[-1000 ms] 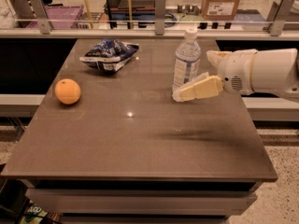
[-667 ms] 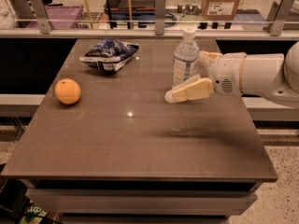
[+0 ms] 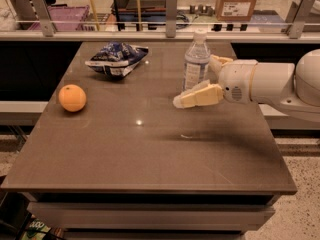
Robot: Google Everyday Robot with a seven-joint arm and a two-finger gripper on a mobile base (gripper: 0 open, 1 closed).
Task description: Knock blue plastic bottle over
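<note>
As blue plastic bottle [image 3: 196, 63] stands upright, tool [image 3: 196, 84] sits beside it

Dim warm light, jaws shadowing table [image 3: 100, 159] beneath

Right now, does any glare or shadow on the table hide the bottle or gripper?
Camera view: no. One small glare spot on the table, left of the gripper at the blue plastic bottle; a soft shadow falls nearer the camera.

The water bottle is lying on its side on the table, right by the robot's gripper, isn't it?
No, it isn't lying down. The camera view shows the blue plastic bottle standing upright on the table, right by the gripper.
</note>
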